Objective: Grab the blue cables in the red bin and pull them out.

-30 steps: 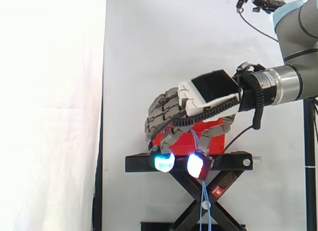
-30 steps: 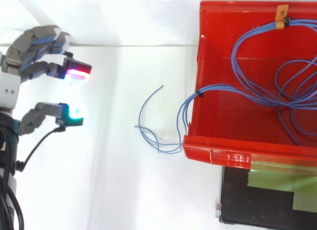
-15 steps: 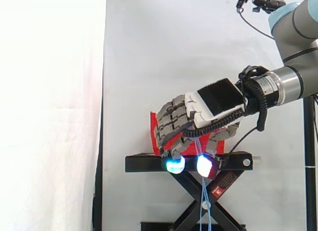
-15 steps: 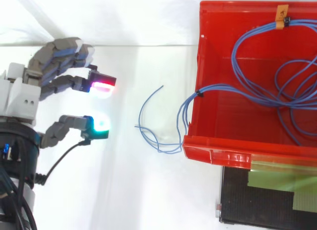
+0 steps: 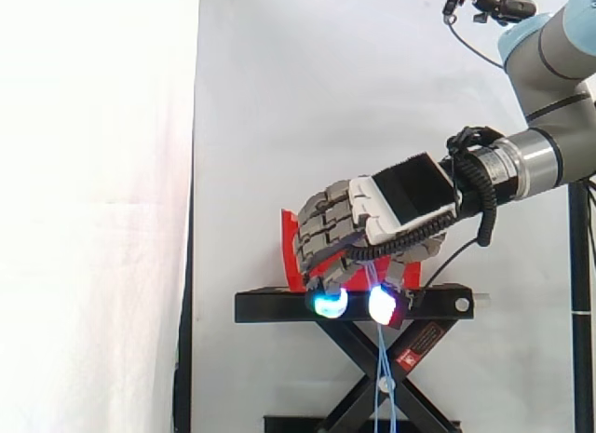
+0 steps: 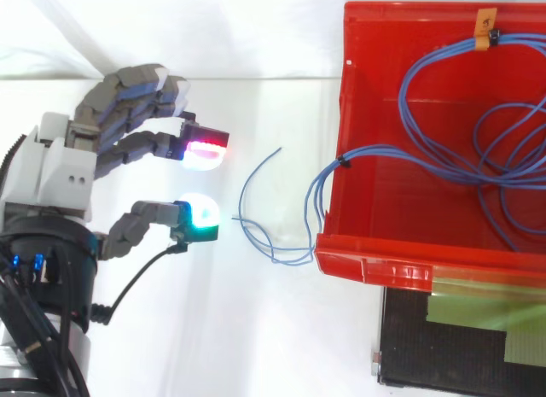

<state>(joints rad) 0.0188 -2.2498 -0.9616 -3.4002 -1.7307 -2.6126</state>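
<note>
Blue cables [image 6: 478, 158] lie coiled inside the red bin [image 6: 367, 265], tied at its far wall. A bundle of them passes over the bin's left wall, and loose ends [image 6: 273, 211] hang outside it. In the side view a blue strand [image 5: 382, 386] drops below the bin [image 5: 291, 251]. My hand [image 6: 51, 171] is left of those loose ends, a short gap away. Its fingers are loosely bent and spread from the thumb, with nothing between them. The glowing fingertips [image 6: 205, 154] point toward the cable ends. In the side view the hand [image 5: 400, 196] hangs in front of the bin.
The bin rests on a black scissor stand [image 5: 270, 305] whose top plate [image 6: 461, 346] shows below the bin in the top view. A white curtain hangs behind. White ground lies left of the bin, under the hand.
The hand has travelled toward the bin, closing most of the gap to the loose cable ends. Its finger pose stays about the same. The cables have not moved.
</note>
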